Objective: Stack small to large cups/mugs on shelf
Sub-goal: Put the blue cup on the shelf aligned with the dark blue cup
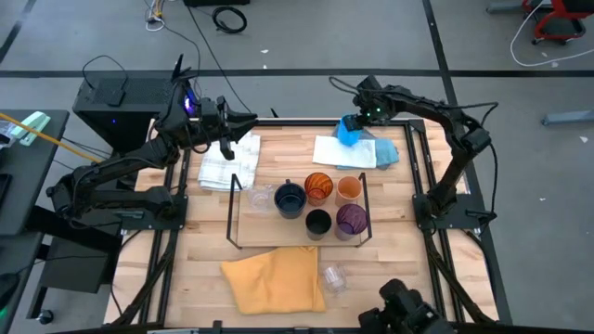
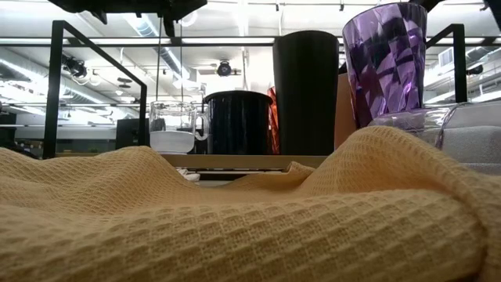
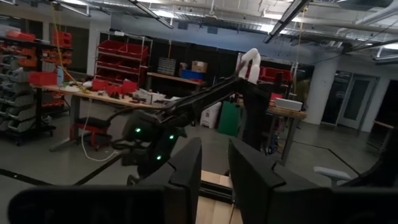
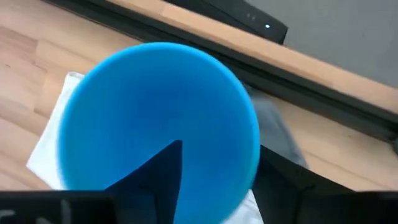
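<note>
The blue mug [image 1: 349,134] stands on folded cloths at the table's far right, off the shelf [image 1: 269,228]. My right gripper [image 1: 356,124] is open and slants down over it, one finger inside the mug [image 4: 143,99] and one outside its wall. On the shelf stand a clear glass [image 1: 258,197], a navy mug [image 1: 290,198], two orange cups [image 1: 318,186] [image 1: 349,189], a black cup [image 1: 318,222] and a purple cup [image 1: 352,220]. My left gripper [image 1: 228,124] hovers at the far left over a white cloth, narrowly open [image 3: 214,171] and holding nothing. My right gripper comes at the blue mug from above, slanting down. One finger [image 4: 158,171] is inside the mug and the other [image 4: 283,177] is outside its wall [image 4: 252,143]. Whether either finger touches the wall, I cannot tell.
A white cloth [image 1: 230,160] lies at the far left. A white cloth [image 1: 327,153] and a blue-grey one [image 1: 386,153] lie under and beside the blue mug. A yellow cloth [image 1: 274,278] and a small clear glass [image 1: 334,276] sit near the front edge.
</note>
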Robot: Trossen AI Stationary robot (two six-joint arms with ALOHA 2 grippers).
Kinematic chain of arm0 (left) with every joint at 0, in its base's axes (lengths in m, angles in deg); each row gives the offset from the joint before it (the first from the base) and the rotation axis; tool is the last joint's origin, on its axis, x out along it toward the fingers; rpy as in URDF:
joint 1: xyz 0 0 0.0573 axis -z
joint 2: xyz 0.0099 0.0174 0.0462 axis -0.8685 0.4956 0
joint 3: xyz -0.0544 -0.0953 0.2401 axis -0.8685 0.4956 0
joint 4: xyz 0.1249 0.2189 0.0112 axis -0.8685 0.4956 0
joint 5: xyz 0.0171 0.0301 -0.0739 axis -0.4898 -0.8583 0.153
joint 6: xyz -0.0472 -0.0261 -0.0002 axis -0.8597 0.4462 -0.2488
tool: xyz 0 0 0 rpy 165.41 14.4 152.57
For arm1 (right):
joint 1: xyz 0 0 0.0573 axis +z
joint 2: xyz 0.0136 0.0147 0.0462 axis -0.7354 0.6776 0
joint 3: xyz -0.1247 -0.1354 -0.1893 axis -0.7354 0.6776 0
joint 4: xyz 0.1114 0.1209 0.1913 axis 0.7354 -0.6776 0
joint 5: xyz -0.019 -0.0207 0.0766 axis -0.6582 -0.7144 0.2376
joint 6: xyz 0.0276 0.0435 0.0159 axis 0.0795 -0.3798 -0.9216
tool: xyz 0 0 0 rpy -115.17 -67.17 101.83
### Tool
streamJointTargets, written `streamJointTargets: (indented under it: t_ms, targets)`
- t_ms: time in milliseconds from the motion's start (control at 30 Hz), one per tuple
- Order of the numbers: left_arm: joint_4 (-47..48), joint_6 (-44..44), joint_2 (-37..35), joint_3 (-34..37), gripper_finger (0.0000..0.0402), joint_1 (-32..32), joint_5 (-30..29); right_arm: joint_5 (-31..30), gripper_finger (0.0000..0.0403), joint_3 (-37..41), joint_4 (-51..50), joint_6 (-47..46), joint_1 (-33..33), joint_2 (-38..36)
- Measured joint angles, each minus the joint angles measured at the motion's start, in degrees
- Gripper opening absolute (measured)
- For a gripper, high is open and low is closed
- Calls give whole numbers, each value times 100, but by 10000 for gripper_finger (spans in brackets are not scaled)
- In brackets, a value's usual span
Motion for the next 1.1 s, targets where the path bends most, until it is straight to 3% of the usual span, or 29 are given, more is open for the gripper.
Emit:
streamJointTargets:
  t_ms: [100,233,267,467,633,867,1100]
  targets:
    - [-1,-8,0,0,87,0,84,1,152,-1,33,-186,47,122]
    - [0,-37,0,0,80,2,104,29,34,1,54,-51,71,14]
    - [0,-37,-1,0,79,2,104,40,21,5,66,-2,78,-73]
    - [0,-2,0,0,82,0,106,43,9,-119,-21,40,75,-751]
    - [0,-1,0,0,80,0,107,25,8,-721,-795,-106,378,-1350]
    - [2,-1,-2,0,77,0,107,-89,8,-2177,-1659,-1367,2191,-2197]
    - [0,9,0,0,84,-39,113,-1206,8,-3250,-2691,-3630,4393,-2362]
